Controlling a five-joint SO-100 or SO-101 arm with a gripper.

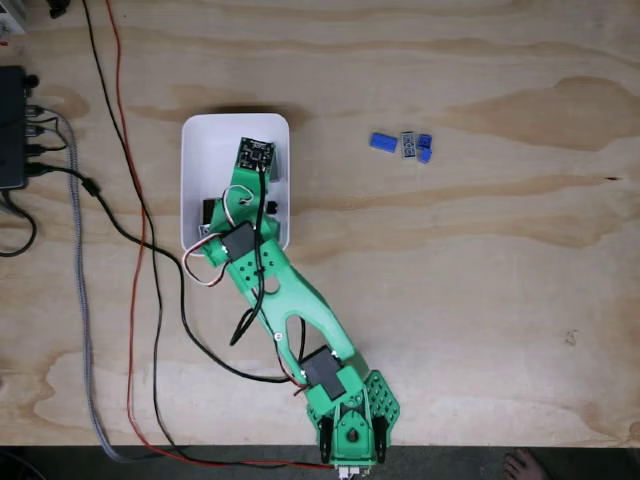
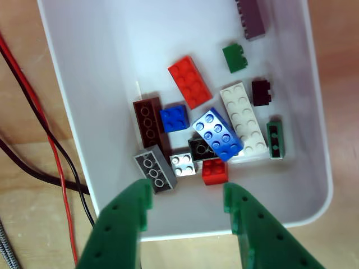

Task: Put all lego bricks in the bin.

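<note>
The white bin (image 1: pixel 210 150) sits left of centre on the plywood, with my green arm (image 1: pixel 290 300) reaching over it and its circuit board above the bin's middle. In the other view the bin (image 2: pixel 84 84) holds several lego bricks: a red one (image 2: pixel 189 82), a blue one (image 2: pixel 217 133) lying tilted on others, a white one (image 2: pixel 244 117), a brown one (image 2: pixel 147 119) and a grey one (image 2: pixel 155 172). My gripper (image 2: pixel 187 193) hangs open above the bin's near wall, nothing between its fingers. Four small bricks (image 1: pixel 405 145), mostly blue, lie on the table to the right.
A black box (image 1: pixel 12 125) with cables stands at the left edge. Red and black wires (image 1: pixel 130 250) and a grey braided cable (image 1: pixel 82 300) run down the left side. A person's bare foot (image 1: pixel 525 465) shows past the table's front edge.
</note>
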